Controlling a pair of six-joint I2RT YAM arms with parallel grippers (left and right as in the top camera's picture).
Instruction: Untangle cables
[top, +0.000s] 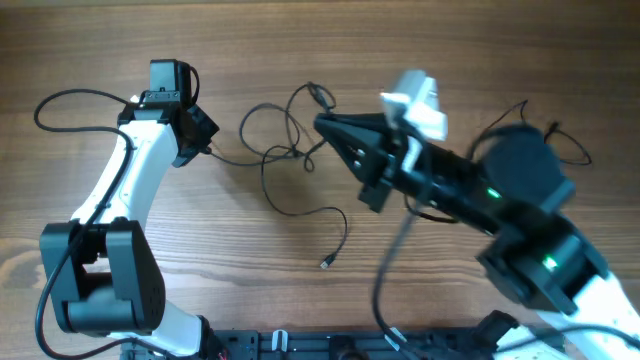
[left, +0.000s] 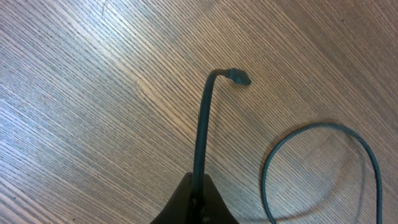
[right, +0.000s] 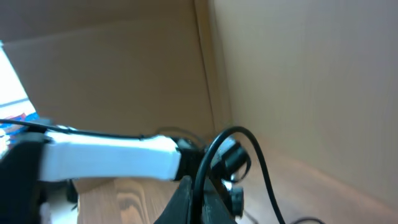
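Left gripper (top: 207, 142) first: from overhead it sits at the left of the table (top: 120, 40), pinched together on one end of the cables (top: 292, 150). That strand runs off to the right into the tangle, which is a loose bunch of black loops mid-table, between the two arms. Right gripper (top: 322, 124) points in from the right with its tip at the edge of the bunch and its jaws together. From up here I can't tell what it's got. One loose strand trails toward the near edge and ends in a silvery tip (top: 327, 262), well apart from both grippers.

Left wrist cam: the fingers are closed tight on a black strand that sticks straight out over the wood and bends over at a small plug (left: 237, 77). Can't say whether the plug touches the surface. Another strand makes a curved loop (left: 323, 125) on the table off to the right.

Right wrist cam: the fingers are clamped on a strand here too, and it arches up in a hoop (right: 235, 129) and drops down on the right. The camera looks sideways, so the white left arm (right: 106, 155) runs across the background with a tan board (right: 298, 74) behind it.
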